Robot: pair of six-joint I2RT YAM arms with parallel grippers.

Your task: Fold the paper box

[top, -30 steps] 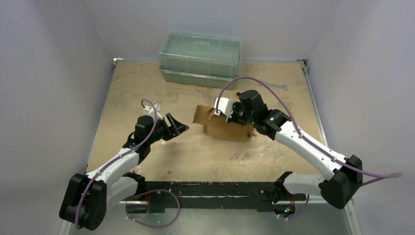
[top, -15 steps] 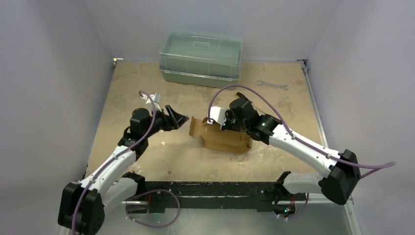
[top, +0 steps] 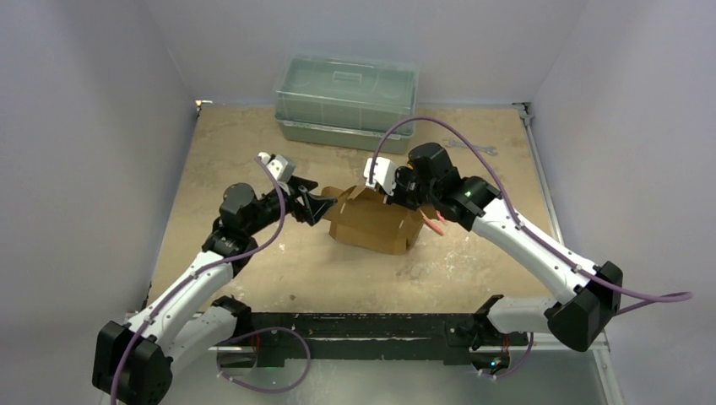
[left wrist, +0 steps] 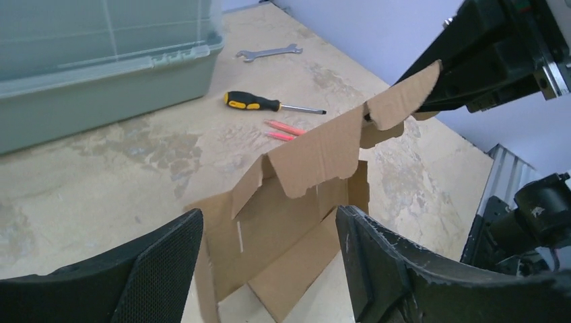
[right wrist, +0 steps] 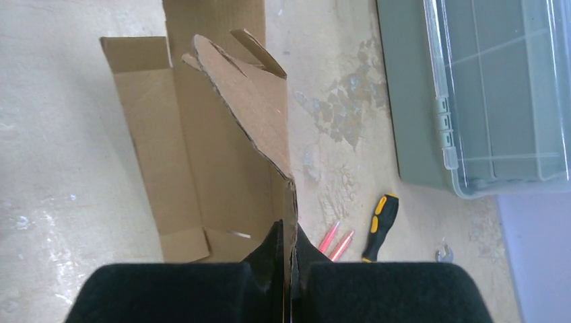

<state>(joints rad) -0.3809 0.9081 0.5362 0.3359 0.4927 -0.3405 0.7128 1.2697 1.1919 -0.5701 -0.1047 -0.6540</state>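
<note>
A worn, pale wooden table [top: 245, 160] fills the middle of the overhead view, and a large translucent green-grey plastic container [top: 346, 101] with its lid on sits at the table's far edge, top centre of the frame. The left arm [top: 194, 278] reaches up from the lower left and the right arm [top: 540, 253] from the lower right, and both meet at the centre. There the brown paper box [top: 371, 226] hangs in the air above the table, just below the container. Its lower panels hang clear of the surface and one scalloped flap is lifted. The right gripper [right wrist: 286, 235] is pinched tight on the edge of that lifted flap, the thin card standing on edge between its closed fingers. The left gripper [left wrist: 269, 214] sits at the box's left end with its jaws spread wide. In the left wrist view a lower corner of the box lies in the gap between its fingers [left wrist: 377, 269]. Whether either finger touches the card cannot be told. To the right of the box on the table lie a yellow-and-black screwdriver [left wrist: 259, 102], a small silver wrench [left wrist: 269, 52] farther toward the back edge, and two thin pink pencils [left wrist: 286, 128] side by side just in front of the screwdriver.
</note>
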